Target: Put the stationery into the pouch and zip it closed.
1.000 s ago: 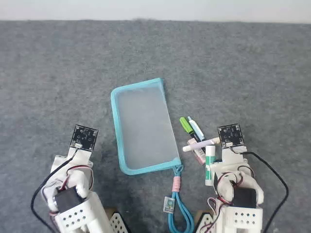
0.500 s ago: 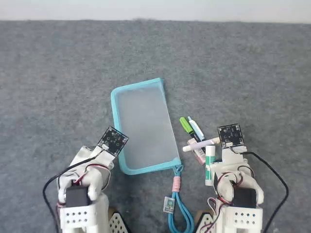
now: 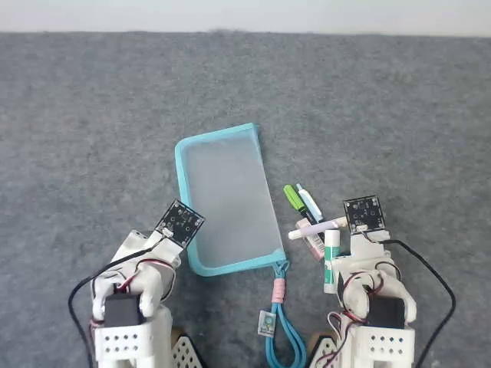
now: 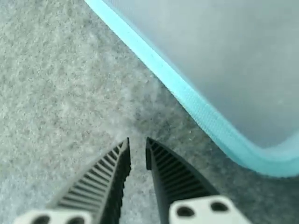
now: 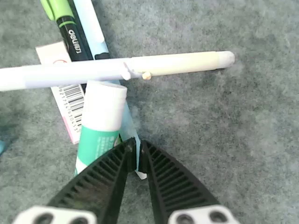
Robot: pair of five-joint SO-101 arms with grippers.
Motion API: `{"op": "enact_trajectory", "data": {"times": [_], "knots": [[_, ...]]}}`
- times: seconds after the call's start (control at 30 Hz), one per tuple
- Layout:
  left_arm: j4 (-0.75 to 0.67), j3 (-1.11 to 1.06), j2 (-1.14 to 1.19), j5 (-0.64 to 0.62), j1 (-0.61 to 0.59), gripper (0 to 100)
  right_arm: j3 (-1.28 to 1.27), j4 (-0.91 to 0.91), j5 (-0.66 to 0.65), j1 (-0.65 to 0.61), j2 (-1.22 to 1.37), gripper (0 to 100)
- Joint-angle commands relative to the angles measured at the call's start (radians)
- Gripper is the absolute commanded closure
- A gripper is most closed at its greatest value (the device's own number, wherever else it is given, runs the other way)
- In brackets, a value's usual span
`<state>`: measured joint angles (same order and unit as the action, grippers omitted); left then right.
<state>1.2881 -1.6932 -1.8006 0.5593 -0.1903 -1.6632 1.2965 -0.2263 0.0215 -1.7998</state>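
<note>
The translucent pouch (image 3: 226,203) with teal trim lies flat mid-table, and its teal edge (image 4: 187,93) runs just beyond my left gripper (image 4: 137,145). That gripper is slightly open and empty over the carpet by the pouch's near left corner. To the pouch's right lies a pile of stationery: a green highlighter (image 3: 293,198), a pale blue pen (image 3: 309,201), a white pen (image 3: 314,228), an eraser (image 3: 313,244) and a glue stick (image 3: 331,261). My right gripper (image 5: 137,147) is shut, its tips beside the glue stick (image 5: 100,121) and short of the white pen (image 5: 117,70).
A blue cord loop with a pink band and a small tag (image 3: 282,322) trails from the pouch's near right corner toward the front edge, between the two arm bases. Grey carpet covers the table, with open room behind and to both sides of the pouch.
My left arm has swung right to the pouch's near left corner, then held still. The right arm and the stationery have not moved.
</note>
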Motion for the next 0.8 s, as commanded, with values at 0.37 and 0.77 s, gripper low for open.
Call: {"op": "enact_trajectory", "data": {"times": [0.37,0.77], "knots": [[0.003,0.007,-0.020,0.012,0.006,95,-0.020,0.008,-0.009,-0.004,-0.015,97.5],[0.020,0.007,-0.020,0.009,0.011,95,-0.020,0.012,-0.008,-0.005,-0.015,97.5]]}}
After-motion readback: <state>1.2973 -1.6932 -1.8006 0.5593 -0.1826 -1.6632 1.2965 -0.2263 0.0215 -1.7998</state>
